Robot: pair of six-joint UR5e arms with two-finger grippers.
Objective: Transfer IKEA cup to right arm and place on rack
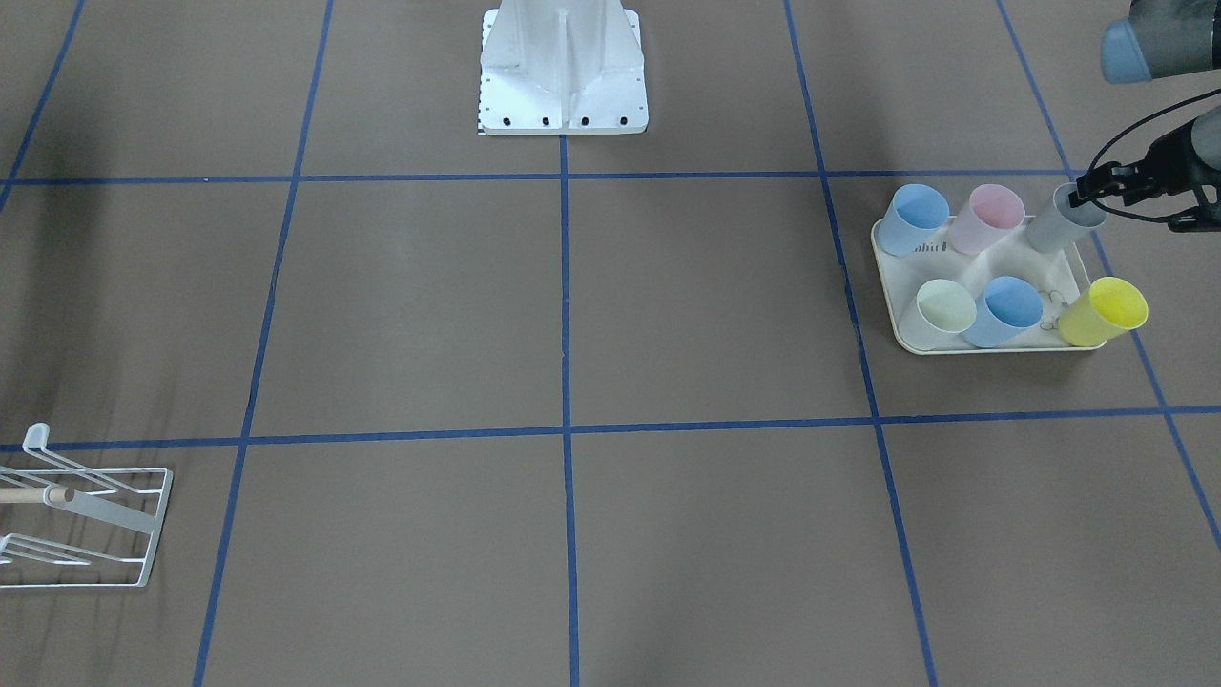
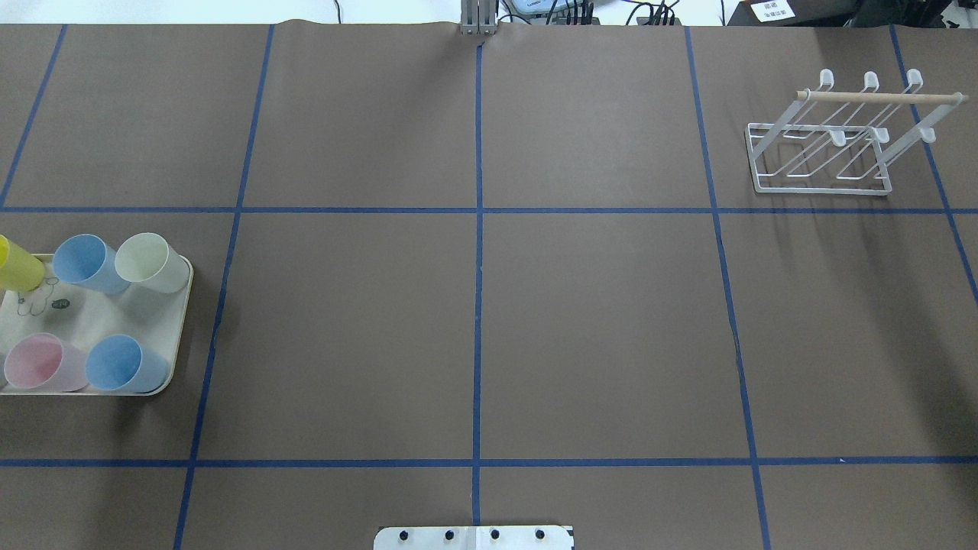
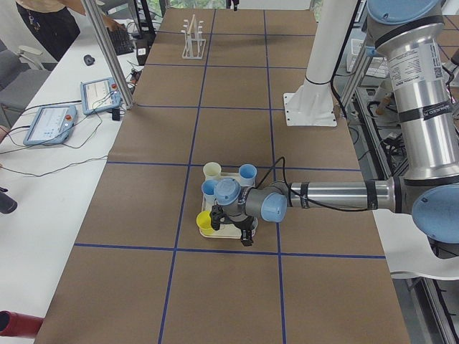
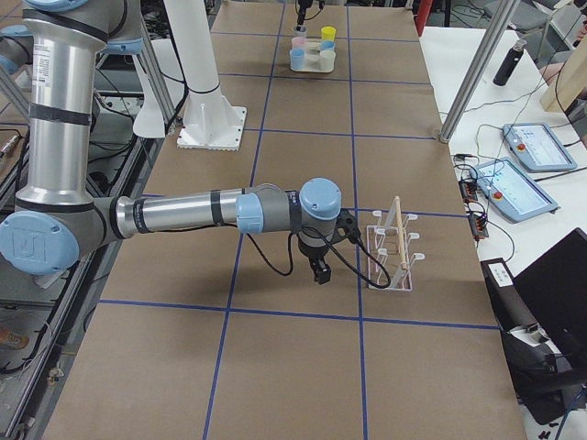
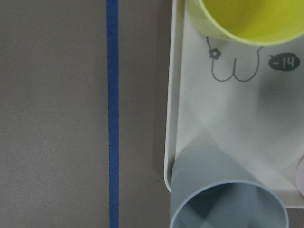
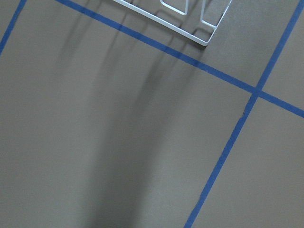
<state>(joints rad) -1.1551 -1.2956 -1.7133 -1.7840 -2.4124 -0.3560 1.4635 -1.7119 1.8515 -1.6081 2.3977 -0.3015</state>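
Here's the grey cup (image 1: pixel 1054 227), standing at the corner of the cream tray (image 1: pixel 992 262), on the side nearest the robot's left arm (image 3: pixel 337 195). The left tool (image 1: pixel 1083 196) is right at that cup's rim. It looks to be touching the lip, but the tips are still wide apart, so it has not yet closed on the cup; I cannot tell whether it has started to or is only poised there. The left wrist view is no help: it shows the cup's mouth below and no fingers at all.

Five neighbours share the tray. The yellow cup (image 1: pixel 1105 310) sits at the other corner on that side, with two blue, a pink and a pale green one beyond. Six cups, all on the tray, none lifted as far as I can judge.

Now across the tabletop (image 2: pixel 596 321), well apart from all this, to the white wire rack (image 2: pixel 838 138). Its prongs are bare, not a cup on it. The right arm (image 4: pixel 183 213) reaches out low beside it, and the right tool (image 4: pixel 320 271) hangs over the tabletop near the rack's base. Only the side view shows that tool, open and empty.

By my reckoning this is the very opening: at most a grasp under way. The lift, the hand-over to the right arm and the hanging on the rack are all not yet done.
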